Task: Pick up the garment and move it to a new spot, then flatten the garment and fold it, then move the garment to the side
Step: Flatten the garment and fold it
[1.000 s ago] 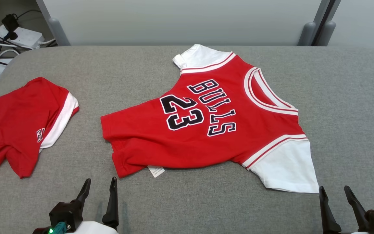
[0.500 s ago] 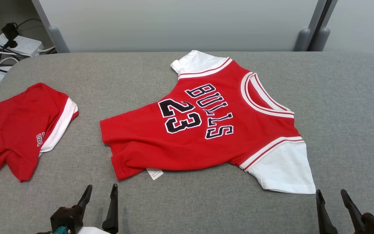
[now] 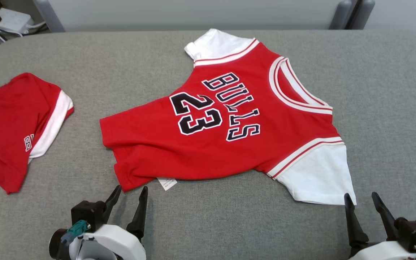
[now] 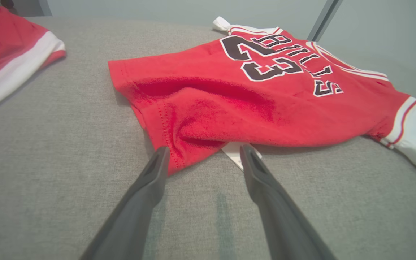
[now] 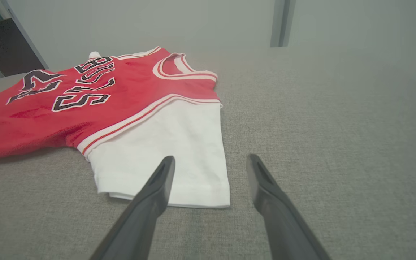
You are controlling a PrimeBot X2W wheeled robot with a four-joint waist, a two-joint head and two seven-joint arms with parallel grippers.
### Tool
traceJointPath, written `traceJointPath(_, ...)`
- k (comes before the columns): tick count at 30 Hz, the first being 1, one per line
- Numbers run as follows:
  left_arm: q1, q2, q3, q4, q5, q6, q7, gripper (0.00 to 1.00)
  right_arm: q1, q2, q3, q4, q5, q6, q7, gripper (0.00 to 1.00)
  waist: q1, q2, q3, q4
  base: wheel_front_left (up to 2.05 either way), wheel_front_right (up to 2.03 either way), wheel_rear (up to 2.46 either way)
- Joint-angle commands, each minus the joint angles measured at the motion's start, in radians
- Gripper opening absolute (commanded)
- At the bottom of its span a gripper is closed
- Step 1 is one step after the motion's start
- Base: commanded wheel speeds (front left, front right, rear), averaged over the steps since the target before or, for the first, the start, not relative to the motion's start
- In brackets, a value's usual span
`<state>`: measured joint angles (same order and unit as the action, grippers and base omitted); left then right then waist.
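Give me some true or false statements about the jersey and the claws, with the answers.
1. The left claw and right claw are open, neither gripping the jersey. True.
2. The jersey's number is 32. False: it is 23.
3. A white tag pokes out at the jersey's hem. True.
4. The jersey's sleeves are red. False: they are white.
5. A second shirt lies to the jersey's right. False: it lies to its left.
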<state>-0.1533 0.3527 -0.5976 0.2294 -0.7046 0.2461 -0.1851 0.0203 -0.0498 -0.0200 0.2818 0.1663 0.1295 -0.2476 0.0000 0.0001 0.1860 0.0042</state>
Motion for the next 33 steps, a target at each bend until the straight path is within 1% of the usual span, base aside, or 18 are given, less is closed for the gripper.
traceJointPath(1,-0.046,0.013,0.035,-0.005,-0.009,-0.005,-0.009,1.00,-0.032,-0.023,0.026,-0.008,-0.007,0.001,-0.014,1.00,0.0000,-0.0001,0.022,-0.007,0.00,0.00,0.00)
traceJointPath(6,-0.073,-0.007,0.049,0.063,-0.017,-0.010,-0.028,1.00,-0.062,-0.026,0.039,0.018,-0.003,0.001,-0.014,1.00,0.0000,-0.0001,0.053,-0.012,0.00,0.00,0.00)
traceJointPath(7,-0.074,-0.009,0.052,0.072,-0.020,-0.011,-0.030,0.98,-0.064,-0.025,0.040,0.024,-0.002,0.001,-0.014,1.00,0.0000,-0.0001,0.059,-0.012,0.00,0.00,0.00)
traceJointPath(9,-0.081,-0.010,0.060,0.086,-0.021,-0.015,-0.039,0.97,-0.071,-0.025,0.038,0.027,0.000,0.001,-0.014,1.00,0.0000,-0.0001,0.071,-0.011,0.00,0.00,0.00)
traceJointPath(13,-0.097,-0.018,0.065,0.109,-0.023,-0.036,-0.049,0.96,-0.081,-0.023,0.035,0.051,0.001,0.001,-0.014,1.00,0.0000,-0.0001,0.086,-0.012,0.00,0.00,0.00)
traceJointPath(14,-0.101,-0.019,0.065,0.115,-0.023,-0.040,-0.051,0.93,-0.084,-0.023,0.037,0.061,0.001,0.001,-0.014,1.00,0.0000,-0.0001,0.089,-0.013,0.00,0.00,0.00)
traceJointPath(16,-0.109,-0.022,0.064,0.122,-0.017,-0.044,-0.055,0.91,-0.093,-0.023,0.042,0.074,0.003,0.001,-0.014,1.00,0.0000,-0.0001,0.094,-0.014,0.00,0.00,0.00)
traceJointPath(17,-0.111,-0.024,0.064,0.124,-0.017,-0.047,-0.057,0.88,-0.095,-0.022,0.044,0.083,0.005,0.001,-0.014,1.00,0.0000,-0.0001,0.094,-0.014,0.00,0.00,0.00)
traceJointPath(19,-0.115,-0.027,0.065,0.128,-0.011,-0.048,-0.061,0.85,-0.100,-0.022,0.047,0.095,0.008,0.001,-0.014,1.00,0.0000,-0.0001,0.096,-0.013,0.00,0.00,0.00)
traceJointPath(20,-0.115,-0.030,0.067,0.130,-0.013,-0.051,-0.062,0.75,-0.102,-0.022,0.048,0.103,0.011,0.001,-0.014,1.00,0.0000,-0.0001,0.096,-0.013,0.00,0.00,0.00)
traceJointPath(22,-0.114,-0.031,0.069,0.134,-0.010,-0.051,-0.065,0.67,-0.106,-0.023,0.050,0.113,0.014,0.001,-0.014,1.00,0.0000,-0.0001,0.094,-0.011,0.00,0.00,0.00)
traceJointPath(23,-0.113,-0.031,0.070,0.136,-0.012,-0.054,-0.065,0.51,-0.107,-0.022,0.054,0.119,0.017,0.001,-0.014,1.00,0.0000,-0.0001,0.095,-0.012,0.00,0.00,0.00)
traceJointPath(24,-0.114,-0.032,0.071,0.137,-0.011,-0.055,-0.066,0.41,-0.109,-0.023,0.057,0.123,0.019,0.001,-0.014,0.76,0.0000,-0.0001,0.096,-0.012,0.00,0.00,0.00)
traceJointPath(25,-0.114,-0.032,0.071,0.138,-0.010,-0.057,-0.067,0.26,-0.111,-0.024,0.059,0.126,0.021,0.001,-0.014,0.48,0.0000,-0.0001,0.095,-0.011,0.00,0.00,0.00)
traceJointPath(26,-0.115,-0.033,0.071,0.138,-0.008,-0.061,-0.068,0.00,-0.113,-0.024,0.062,0.131,0.024,0.001,-0.014,0.24,0.0000,-0.0001,0.095,-0.011,0.00,0.00,0.00)
traceJointPath(27,-0.116,-0.034,0.071,0.137,-0.009,-0.064,-0.068,0.00,-0.115,-0.024,0.062,0.131,0.028,0.001,-0.014,0.00,0.0000,-0.0001,0.096,-0.012,0.00,0.00,0.00)
traceJointPath(33,-0.110,-0.033,0.069,0.136,0.002,-0.060,-0.071,0.00,-0.108,-0.026,0.059,0.129,0.049,0.001,-0.014,0.00,0.0000,-0.0001,0.092,-0.013,0.00,0.00,0.00)
